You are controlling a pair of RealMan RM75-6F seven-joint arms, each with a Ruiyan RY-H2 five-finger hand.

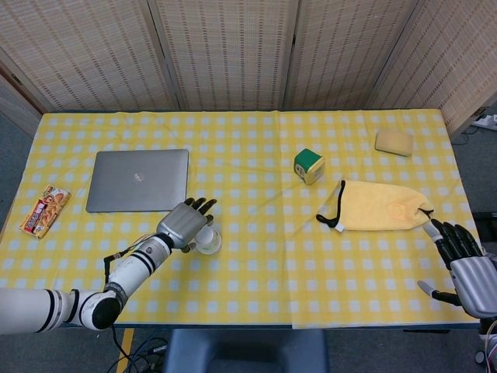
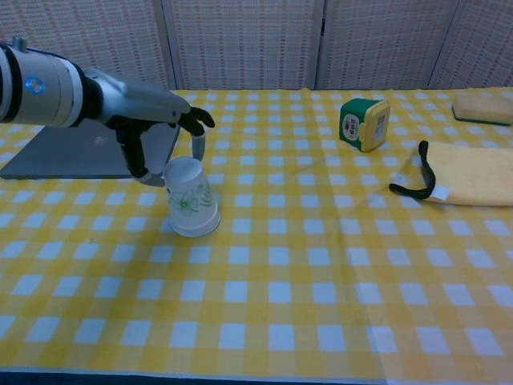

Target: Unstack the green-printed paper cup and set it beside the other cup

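A white paper cup with green print stands upside down on the yellow checked cloth; the head view shows the cup left of the table's middle. Whether it is one cup or a stack cannot be told. My left hand hovers over its top and left side with fingers spread around it, thumb low on the left, and appears to touch the cup without a closed grip; from above the left hand covers part of the cup. My right hand lies open at the table's front right corner, holding nothing.
A closed grey laptop lies behind the left hand. A green and yellow tub, a yellow cloth pouch with black strap, a tan sponge and a snack packet lie around the table.
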